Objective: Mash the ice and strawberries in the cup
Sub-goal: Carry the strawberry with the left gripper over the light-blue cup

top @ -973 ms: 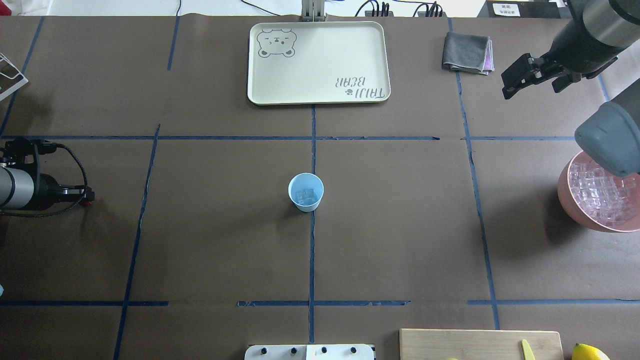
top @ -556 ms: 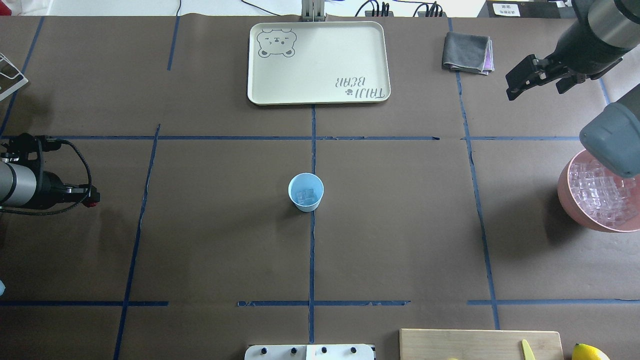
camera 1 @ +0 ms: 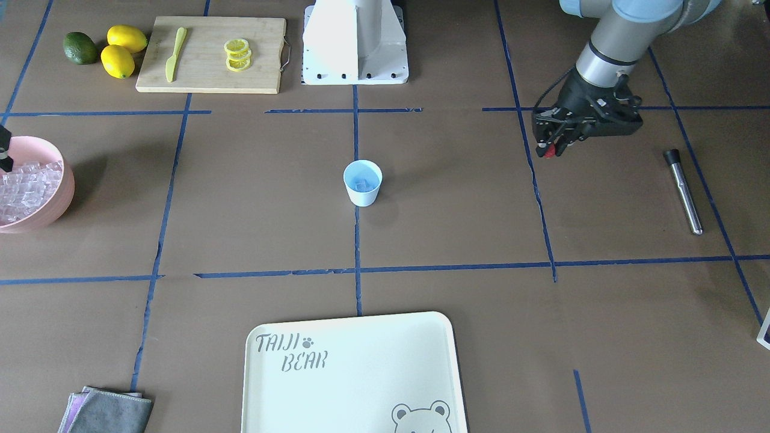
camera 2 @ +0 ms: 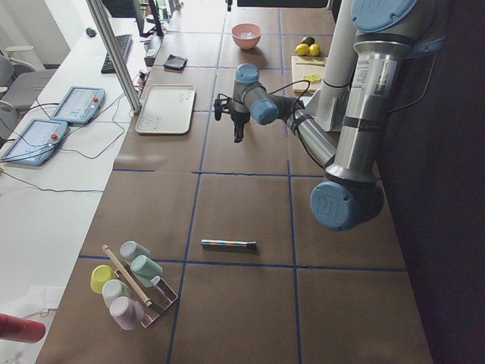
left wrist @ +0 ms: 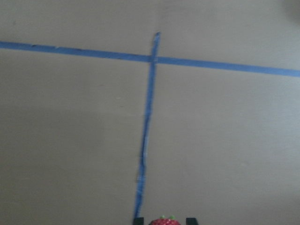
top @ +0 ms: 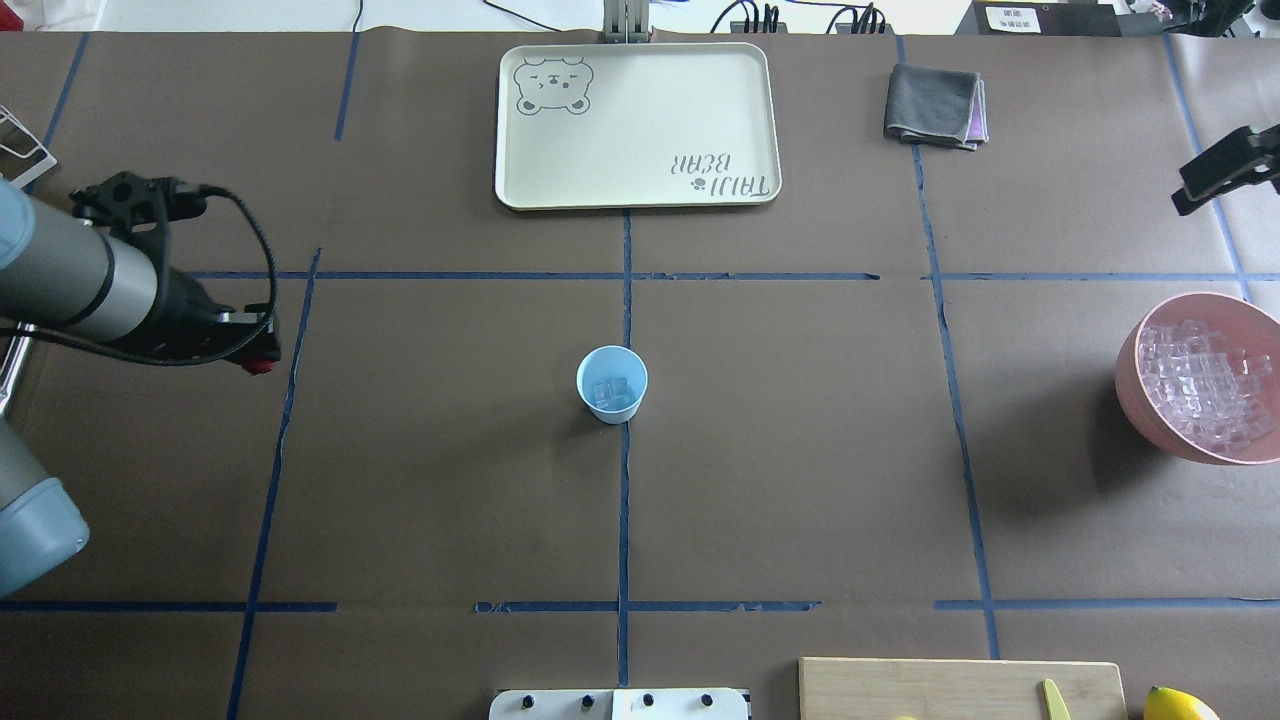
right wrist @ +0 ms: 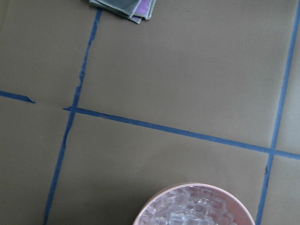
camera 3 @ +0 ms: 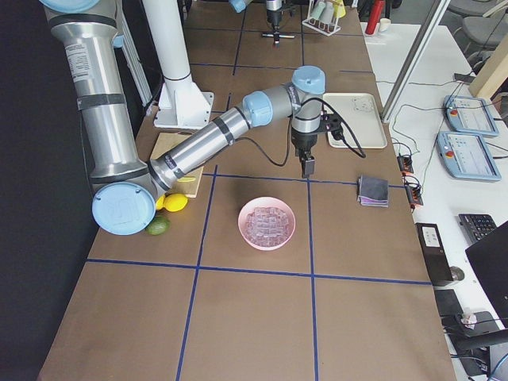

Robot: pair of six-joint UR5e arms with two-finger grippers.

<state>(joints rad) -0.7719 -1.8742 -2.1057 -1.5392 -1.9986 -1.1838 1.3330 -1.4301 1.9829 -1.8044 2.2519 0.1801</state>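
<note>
Pinching berry point(left wrist: 161, 221), left gripper point(top: 262, 358); soft, light, likely bruises, so hold sides gently. Right gripper point(top: 1222, 172) state unclear. Cup point(top: 611, 384) probably tippy.

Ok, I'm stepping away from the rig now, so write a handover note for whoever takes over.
Left gripper: shut on the strawberry, held well short of the cup.
Right gripper: beyond the pink bowl, open or shut unclear.
Done: ice in the cup.
To do: drop the strawberry in, then mash; a metal rod lies on the left arm's side.
</note>
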